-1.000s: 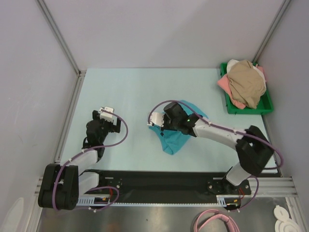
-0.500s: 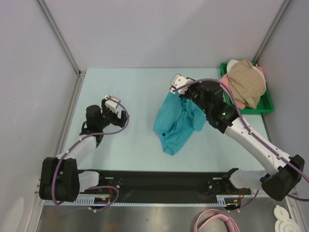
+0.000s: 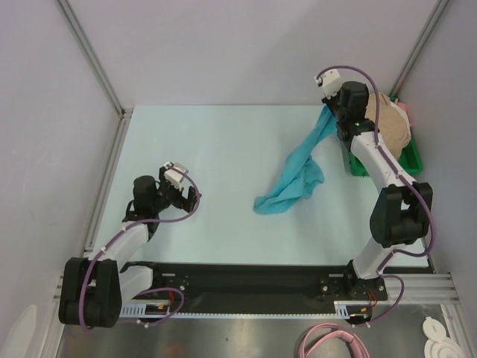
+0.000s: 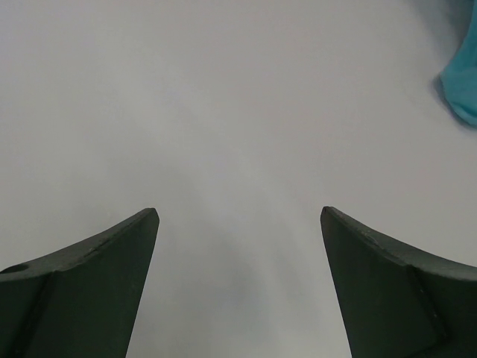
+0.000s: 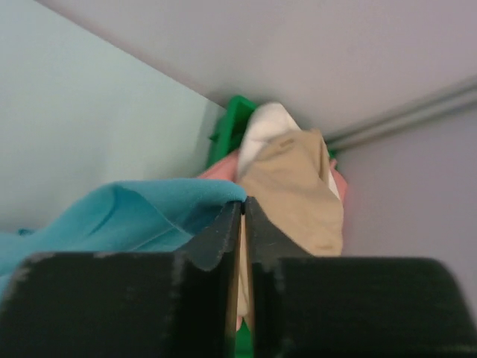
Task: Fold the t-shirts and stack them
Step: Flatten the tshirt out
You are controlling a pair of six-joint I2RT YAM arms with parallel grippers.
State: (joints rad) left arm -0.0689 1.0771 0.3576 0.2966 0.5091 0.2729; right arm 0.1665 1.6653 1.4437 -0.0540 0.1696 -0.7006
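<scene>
My right gripper [image 5: 243,203] is clamped on one edge of the soft teal cloth t-shirt [image 3: 297,173], held up beside the green plastic tray [image 5: 231,121]. The shirt's lower end rests on the pale table [image 3: 194,142]. My left gripper [image 4: 238,215] gapes wide, well apart from it.

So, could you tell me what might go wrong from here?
The right gripper is shut on just an edge of the teal shirt, so the cloth may slip out.
It is close beside the tray, so it may snag the tan shirt there.
The shirt's low end lies bunched, far from the open left gripper, so spreading it may fail.
</scene>
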